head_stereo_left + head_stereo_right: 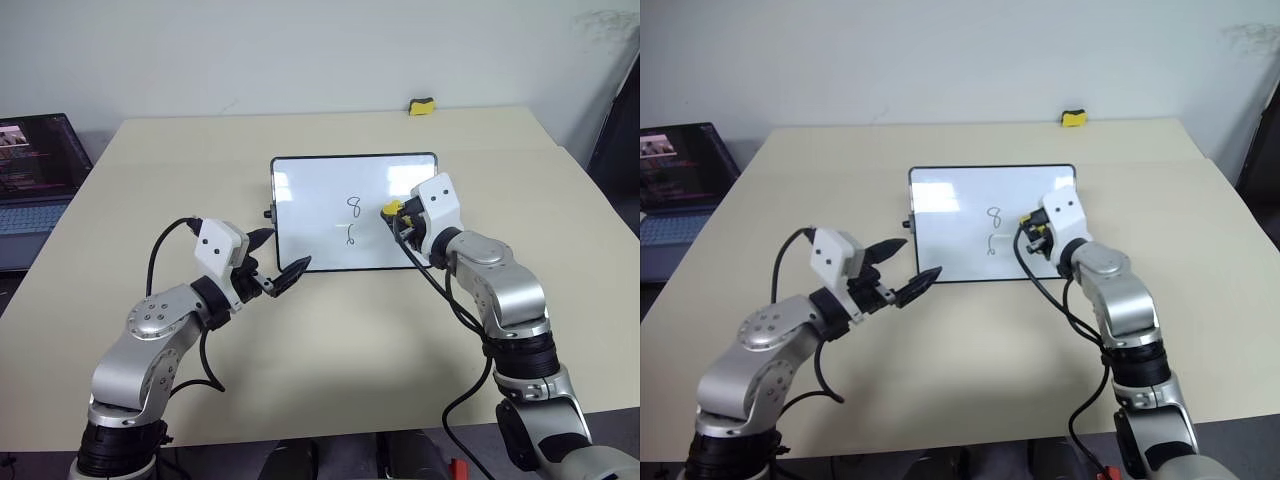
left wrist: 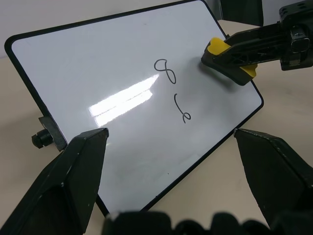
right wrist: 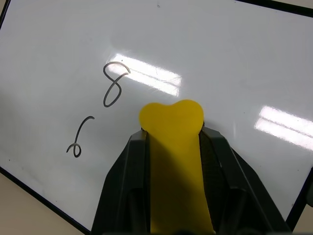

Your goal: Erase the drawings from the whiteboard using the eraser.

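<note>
- My right gripper (image 3: 171, 147): jaws clenched on the eraser (image 3: 172, 161), one black finger pressed flat against each long yellow side. The rounded yellow end sticks out past my fingertips.
- The eraser, seen from my left wrist (image 2: 230, 58): its black felt face is turned toward the board surface, near the board's right edge; whether the felt actually touches the glass I cannot tell.
- My left gripper (image 1: 275, 262): jaws released and spread wide, nothing between them. The two black fingers (image 2: 73, 171) frame the board's near left corner without touching it.
- The whiteboard (image 1: 300, 200): propped up on the table straight ahead of both grippers, black frame, glossy white face with window glare. Its near edge sits just beyond my left fingertips; my right gripper hangs over its right part.
- The drawings (image 3: 113, 84): two marks in view, a figure-eight loop and below it a hooked squiggle (image 3: 78, 142), stacked in one column near the board's middle. Both lie just to the left of the eraser's tip, apart from it.
- Knob on the board's left short side (image 2: 41, 139): just beside my left finger.
- Table (image 1: 330, 340): pale beige top, bearing the board.
- Second yellow-and-black block (image 1: 422, 106): at the table's far edge, well beyond my right gripper.
- Laptop (image 1: 35, 170): open, well off to the left of my left gripper.
</note>
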Motion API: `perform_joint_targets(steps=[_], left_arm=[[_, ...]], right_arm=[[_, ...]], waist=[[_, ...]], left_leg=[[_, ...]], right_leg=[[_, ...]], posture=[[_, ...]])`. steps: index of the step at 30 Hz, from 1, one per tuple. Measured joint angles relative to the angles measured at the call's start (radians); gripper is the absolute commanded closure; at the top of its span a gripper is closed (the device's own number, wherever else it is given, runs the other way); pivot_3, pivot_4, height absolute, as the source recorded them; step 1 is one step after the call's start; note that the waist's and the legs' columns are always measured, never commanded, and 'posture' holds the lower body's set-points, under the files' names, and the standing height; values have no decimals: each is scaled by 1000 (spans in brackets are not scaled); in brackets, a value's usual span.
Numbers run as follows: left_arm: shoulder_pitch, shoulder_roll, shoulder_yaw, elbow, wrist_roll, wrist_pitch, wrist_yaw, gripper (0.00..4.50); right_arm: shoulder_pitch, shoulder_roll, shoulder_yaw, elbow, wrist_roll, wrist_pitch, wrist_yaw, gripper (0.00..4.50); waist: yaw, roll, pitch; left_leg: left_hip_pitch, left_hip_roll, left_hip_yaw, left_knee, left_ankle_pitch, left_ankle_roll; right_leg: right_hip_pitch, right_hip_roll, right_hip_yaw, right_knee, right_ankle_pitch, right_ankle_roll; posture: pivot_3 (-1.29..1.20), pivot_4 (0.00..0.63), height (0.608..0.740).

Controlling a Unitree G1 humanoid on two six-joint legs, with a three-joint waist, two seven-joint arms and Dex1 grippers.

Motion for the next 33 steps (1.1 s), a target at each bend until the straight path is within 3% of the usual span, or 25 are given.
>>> perform_joint_targets(steps=[8,20,33], left_arm=[[-37,16,1,49,54,-32,20,0],[-52,-3,-29,76,79,-63,24,0],[-4,-5,-26,50,70,-58,26,0]], right_arm=[[-61,5,36,42,-7,-120,5,3405],[-164,59,125,372,-78,-374,5,3405],[-308,97,135,665,-127,-618,-18,3405]], waist=[[-2,0,0],[-2,0,0],[-7,0,0]], left_leg=[[0,0,0,0,0,0],[0,0,0,0,0,0],[1,2,1,1,0,0]], right_leg=[[0,0,0,0,0,0],[0,0,0,0,0,0],[0,2,0,1,1,-1]], posture=[[0,150,740],[0,150,740],[0,150,740]])
